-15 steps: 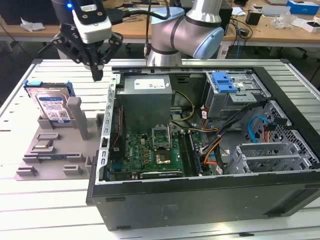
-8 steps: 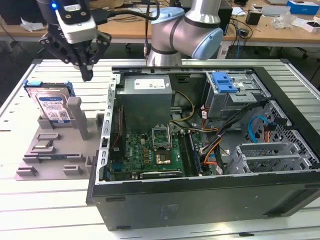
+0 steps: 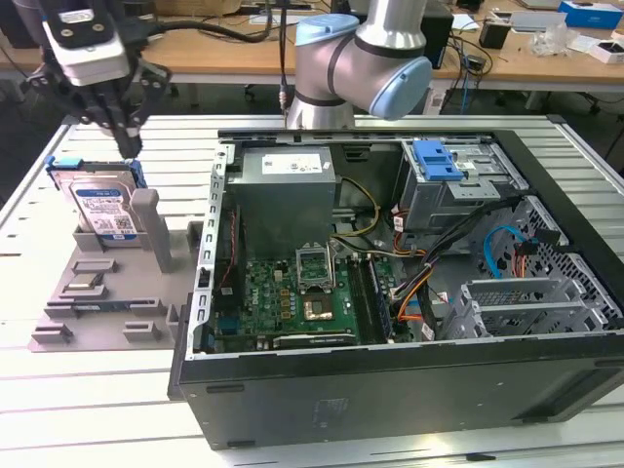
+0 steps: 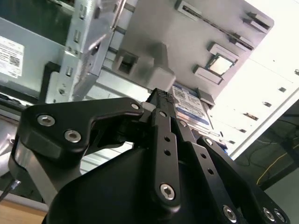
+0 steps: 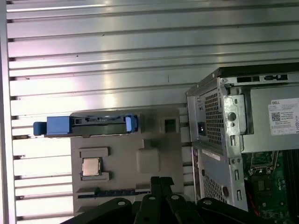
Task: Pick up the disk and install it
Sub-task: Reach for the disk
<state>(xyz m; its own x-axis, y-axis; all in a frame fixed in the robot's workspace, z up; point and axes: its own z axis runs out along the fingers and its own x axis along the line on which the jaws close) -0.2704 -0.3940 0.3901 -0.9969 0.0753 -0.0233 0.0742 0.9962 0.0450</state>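
**Gripper [image 3: 130,146] closed and empty above the standing disk [image 3: 102,203]**

Gripper fingers were pressed together tip to tip with nothing between them, as both wrist views showed. In the exterior view the gripper hung at about 1 o'clock from the disk, just over the upper corner of its blue carrier. Whether it touched the carrier could not be told.

The disk stood on edge in a slot at the far end of a grey fixture [image 3: 146,292], label facing the camera. The fixture lay flat on the slatted bench [image 3: 78,400], at 9 o'clock from the open case [image 3: 390,400] and just beside it. A square chip [image 3: 83,284] sat in a pocket of the fixture, at 6 o'clock from the disk.

In the first wrist view the disk [image 5: 93,125] appeared edge-on along the fixture's rim, apart from the gripper [image 5: 161,179].

Inside the case, a green board [image 3: 292,292] lay on the floor. A blue bracket [image 3: 436,159] sat in the drive bay at about 2 o'clock from the board. The arm [image 3: 361,58] rose behind the case at 12 o'clock.
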